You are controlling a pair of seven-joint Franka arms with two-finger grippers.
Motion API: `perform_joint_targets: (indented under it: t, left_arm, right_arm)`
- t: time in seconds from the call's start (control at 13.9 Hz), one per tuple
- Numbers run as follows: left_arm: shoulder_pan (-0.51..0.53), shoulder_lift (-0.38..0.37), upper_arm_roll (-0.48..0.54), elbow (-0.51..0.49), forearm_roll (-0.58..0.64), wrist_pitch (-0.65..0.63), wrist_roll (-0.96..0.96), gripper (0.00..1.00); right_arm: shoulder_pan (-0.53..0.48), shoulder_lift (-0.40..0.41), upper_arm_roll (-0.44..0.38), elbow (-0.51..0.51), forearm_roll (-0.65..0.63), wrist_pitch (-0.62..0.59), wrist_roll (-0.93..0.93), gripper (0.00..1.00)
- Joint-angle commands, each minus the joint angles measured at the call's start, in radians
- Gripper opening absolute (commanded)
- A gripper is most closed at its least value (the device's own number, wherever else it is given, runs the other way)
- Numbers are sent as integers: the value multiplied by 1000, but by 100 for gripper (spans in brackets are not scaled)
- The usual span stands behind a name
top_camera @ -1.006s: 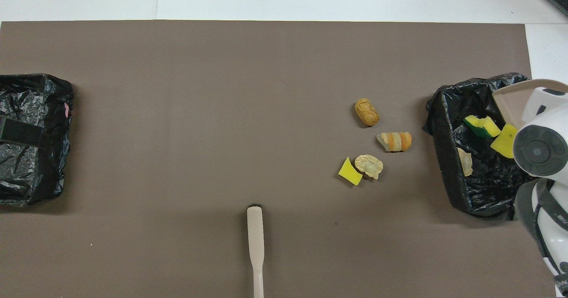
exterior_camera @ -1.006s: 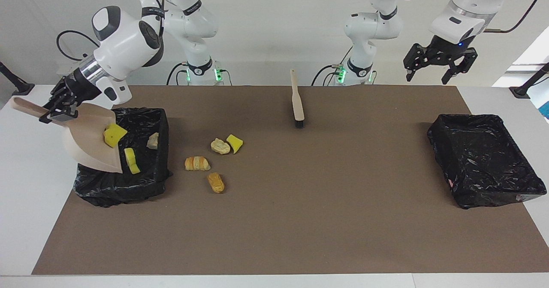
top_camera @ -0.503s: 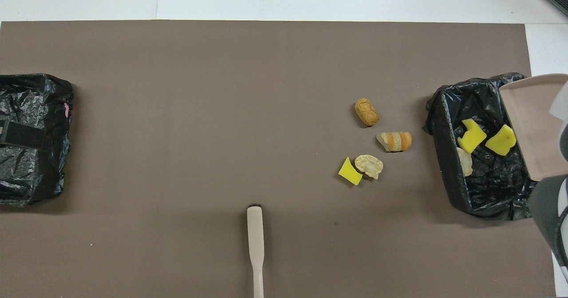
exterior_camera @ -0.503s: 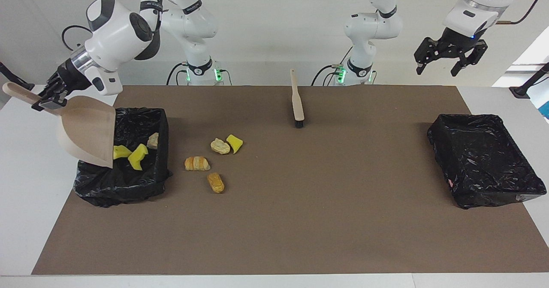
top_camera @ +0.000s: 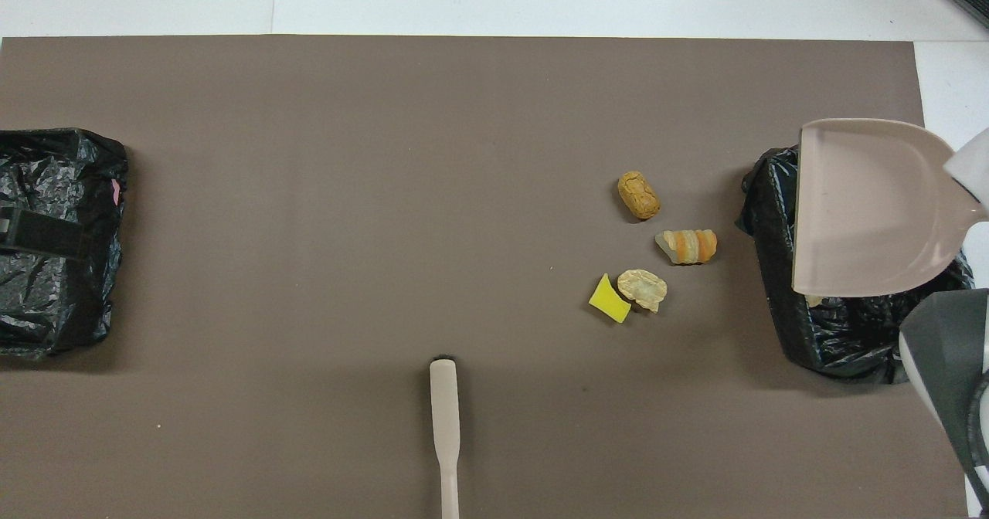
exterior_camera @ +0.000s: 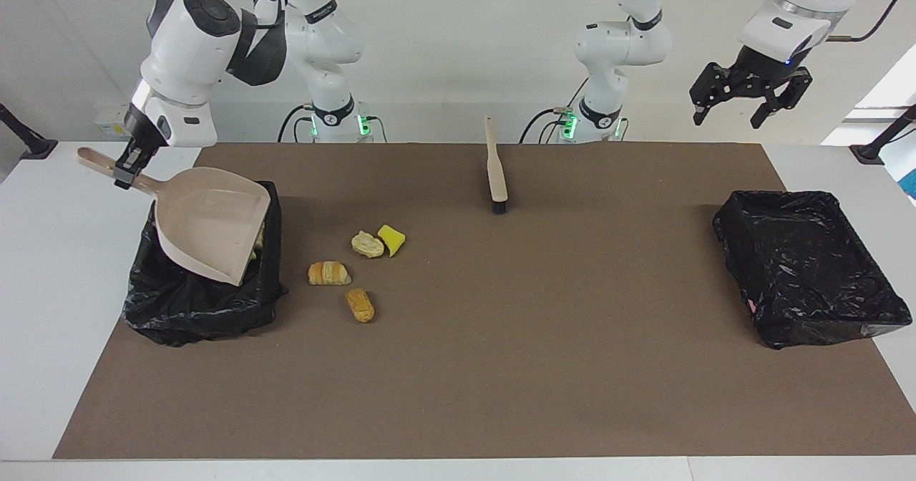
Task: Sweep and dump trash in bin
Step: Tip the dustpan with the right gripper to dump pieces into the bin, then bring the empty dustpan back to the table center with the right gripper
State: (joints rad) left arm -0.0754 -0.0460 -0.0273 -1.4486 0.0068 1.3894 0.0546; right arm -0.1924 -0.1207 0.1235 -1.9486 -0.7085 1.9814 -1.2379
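- Trash on the mat: four pieces in a loose cluster beside the bin at the right arm's end. Yellow foam chunk (exterior_camera: 391, 239) touches a pale pastry bit (exterior_camera: 367, 244); striped croissant-like piece (exterior_camera: 329, 273) and orange-brown roll (exterior_camera: 360, 304) lie farther from the robots, a little apart from each other.
- One more tan bit (top_camera: 811, 300) just shows inside that bin, at the dustpan's edge. Rest of the bin's contents hidden under the pan.
- Bin (exterior_camera: 193, 309) at the right arm's end: black-lined, sits on the brown mat (exterior_camera: 501, 366), near the mat's edge.
- Dustpan (exterior_camera: 211, 223): beige, tilted, mouth pointing down over the bin, covers most of the opening. Pan looks bare inside.
- Right gripper (exterior_camera: 127, 169): pinching the dustpan's handle, up in the air over the white table just beside the bin.
- Brush (exterior_camera: 495, 169): beige handle, dark bristles, lies flat on the mat near the robots, about mid-table, nothing touching it.
- Second bin (exterior_camera: 809, 266): black-lined, at the left arm's end, well apart from the trash.
- Left gripper (exterior_camera: 750, 94): fingers spread, holding nothing, raised high over the left arm's end of the table, waiting.
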Motion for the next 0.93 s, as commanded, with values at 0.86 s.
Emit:
perform_joint_targets:
  t: [0.86]
  left_arm:
    - [-9, -22, 1, -24, -10, 13, -5, 100]
  right_arm:
    - [275, 114, 35, 40, 527, -159, 1183, 0]
